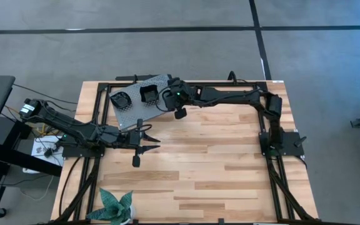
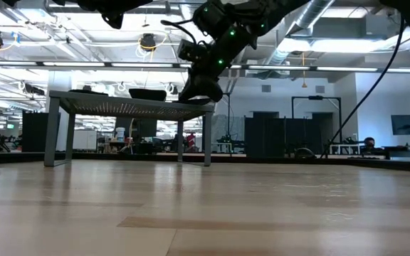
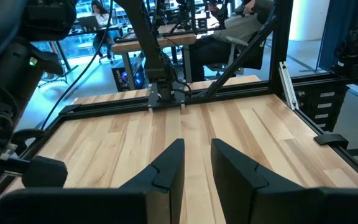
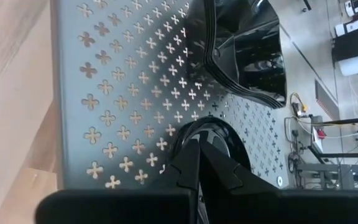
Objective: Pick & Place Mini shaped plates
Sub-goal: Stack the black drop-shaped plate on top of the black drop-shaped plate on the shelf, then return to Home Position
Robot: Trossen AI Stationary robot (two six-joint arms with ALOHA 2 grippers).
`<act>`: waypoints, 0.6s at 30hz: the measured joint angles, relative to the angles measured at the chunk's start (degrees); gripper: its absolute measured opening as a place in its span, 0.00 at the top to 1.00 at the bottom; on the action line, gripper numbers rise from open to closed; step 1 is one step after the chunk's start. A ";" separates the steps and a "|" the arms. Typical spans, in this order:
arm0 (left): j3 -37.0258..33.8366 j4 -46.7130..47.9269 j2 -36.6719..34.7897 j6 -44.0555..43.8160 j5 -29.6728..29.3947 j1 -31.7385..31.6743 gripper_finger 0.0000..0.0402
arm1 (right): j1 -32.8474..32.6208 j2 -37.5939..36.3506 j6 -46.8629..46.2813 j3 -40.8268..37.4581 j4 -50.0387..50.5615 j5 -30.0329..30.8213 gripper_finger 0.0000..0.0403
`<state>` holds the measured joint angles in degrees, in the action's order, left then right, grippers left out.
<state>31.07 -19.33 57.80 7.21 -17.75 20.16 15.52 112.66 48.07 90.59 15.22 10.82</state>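
A grey perforated stand [image 1: 136, 103] sits at the table's far left. On it are a squarish stack of glossy black mini plates [image 1: 149, 94] [image 4: 247, 50] and a second black stack [image 1: 120, 99]. My right gripper [image 1: 165, 100] [image 4: 197, 149] is over the stand's right end, shut on a roundish black mini plate [image 4: 205, 132]. In the low view it hangs at the stand's right edge [image 2: 199, 91]. My left gripper [image 1: 155, 141] [image 3: 196, 146] waits open above bare wood, nearer than the stand. My right gripper pinches the roundish plate's rim [image 4: 194, 134] between its two fingers, on the side facing the gripper. The fingers come slanting down from the table's right. The plate lies flat on the perforated stand, close to its right edge.
A green leafy plant [image 1: 116, 207] stands at the near left edge. Black frame rails [image 1: 274, 156] run along the table's sides. Bare wood [image 1: 211, 162] spreads across the middle and right. People sit at desks in the room beyond the table.
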 joint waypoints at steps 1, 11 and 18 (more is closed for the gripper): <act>0.00 0.00 0.00 -0.01 -0.01 0.00 0.80 | -0.17 0.00 -0.02 0.00 0.01 -0.01 1.00; 0.00 0.03 -0.17 0.01 -5.51 0.02 0.80 | -9.63 -7.86 0.33 2.16 12.61 9.12 1.00; 0.00 7.07 -7.78 1.08 -19.52 1.39 0.80 | -12.74 -23.91 -13.73 -0.27 32.20 11.55 1.00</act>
<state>31.07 -12.26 50.02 8.29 -37.26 21.55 2.78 88.75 34.34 90.31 47.42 22.38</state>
